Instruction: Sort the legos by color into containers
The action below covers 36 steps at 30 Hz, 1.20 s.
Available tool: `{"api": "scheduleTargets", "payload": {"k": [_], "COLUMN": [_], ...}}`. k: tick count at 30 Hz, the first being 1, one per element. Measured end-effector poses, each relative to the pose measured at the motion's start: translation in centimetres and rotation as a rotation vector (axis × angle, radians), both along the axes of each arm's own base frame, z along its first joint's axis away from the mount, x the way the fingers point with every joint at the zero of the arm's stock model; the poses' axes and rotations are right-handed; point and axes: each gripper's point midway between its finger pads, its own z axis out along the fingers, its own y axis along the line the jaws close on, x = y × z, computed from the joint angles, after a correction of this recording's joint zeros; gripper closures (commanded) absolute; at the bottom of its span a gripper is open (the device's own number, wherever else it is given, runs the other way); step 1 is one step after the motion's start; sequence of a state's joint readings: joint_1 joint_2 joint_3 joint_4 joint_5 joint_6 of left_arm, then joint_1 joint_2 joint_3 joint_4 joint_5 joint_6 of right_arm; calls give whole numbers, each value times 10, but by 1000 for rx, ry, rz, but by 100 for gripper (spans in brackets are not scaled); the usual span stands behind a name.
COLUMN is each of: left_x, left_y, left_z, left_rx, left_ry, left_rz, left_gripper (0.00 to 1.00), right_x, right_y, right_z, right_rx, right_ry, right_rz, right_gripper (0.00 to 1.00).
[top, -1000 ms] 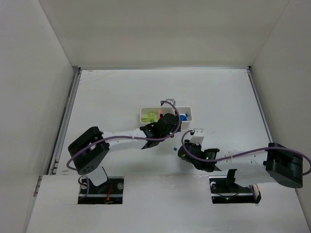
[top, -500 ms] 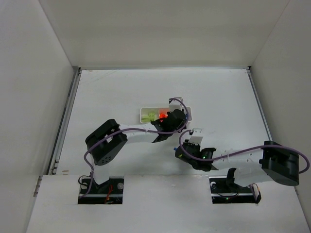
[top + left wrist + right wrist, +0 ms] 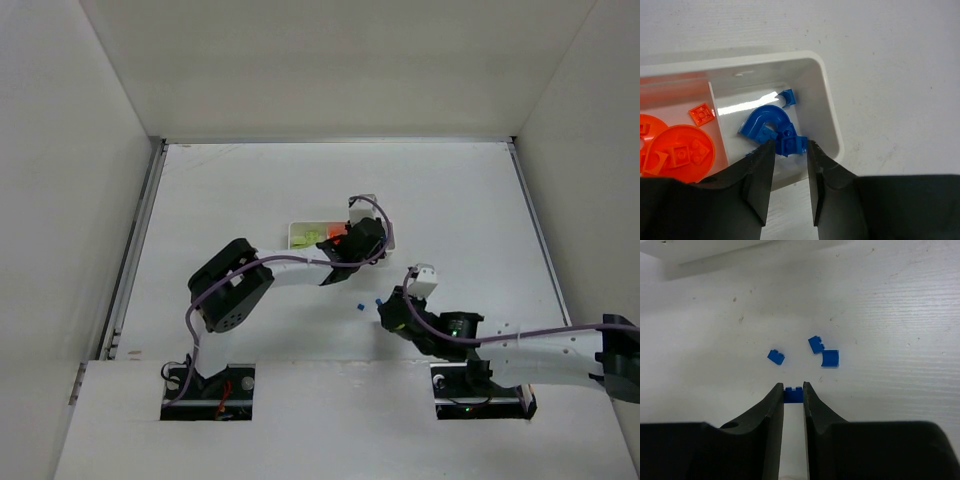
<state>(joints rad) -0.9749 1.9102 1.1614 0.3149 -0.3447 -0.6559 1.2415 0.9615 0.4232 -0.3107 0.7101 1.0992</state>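
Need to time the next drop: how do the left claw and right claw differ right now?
Left claw stands open; right claw is pinched on a blue brick. Left claw hangs over the tray's blue compartment; right claw is over the table beside three loose blue bricks. Both deal with blue pieces.

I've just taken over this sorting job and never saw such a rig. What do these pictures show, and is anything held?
Two robot arms, each ending in a two-finger gripper, work over a white tray. The top view looks down from above, arm bases at the bottom. The left wrist view rides on the left gripper: its jaws stand parted over the tray's end compartment, which holds blue pieces; orange pieces lie next door. The right wrist view rides on the right gripper, which pinches one blue brick at the table; three loose blue bricks lie beyond.
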Motion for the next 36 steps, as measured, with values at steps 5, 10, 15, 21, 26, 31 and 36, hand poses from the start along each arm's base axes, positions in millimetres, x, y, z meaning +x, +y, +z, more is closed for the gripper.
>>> {"api": "scheduleTargets", "payload": {"k": [5, 10, 15, 21, 26, 31, 36], "left_x": [2, 2, -13, -60, -109, -137, -144], "left_y": [-1, 6, 38, 69, 77, 88, 86], "left_z": [1, 8, 36, 52, 21, -8, -26], "left_rx": [2, -4, -24, -25, 60, 145, 185], "left_ry": [-4, -9, -46, -109, -110, -99, -89], "left_rz": [0, 8, 40, 44, -23, -61, -76], "left_gripper": [59, 60, 63, 62, 59, 56, 53], "right_x": [13, 41, 76, 121, 152, 174, 186], "right_y": [-11, -33, -44, -36, -22, -15, -9], "right_z": [11, 22, 41, 53, 51, 49, 44], "right_rx": [10, -20, -20, -43, -83, -111, -135], "right_ry": [-26, -52, -86, -106, -104, -103, -98], "right_rz": [-31, -99, -147, -150, -130, -129, -124], "right_gripper": [84, 83, 83, 83, 82, 69, 60]}}
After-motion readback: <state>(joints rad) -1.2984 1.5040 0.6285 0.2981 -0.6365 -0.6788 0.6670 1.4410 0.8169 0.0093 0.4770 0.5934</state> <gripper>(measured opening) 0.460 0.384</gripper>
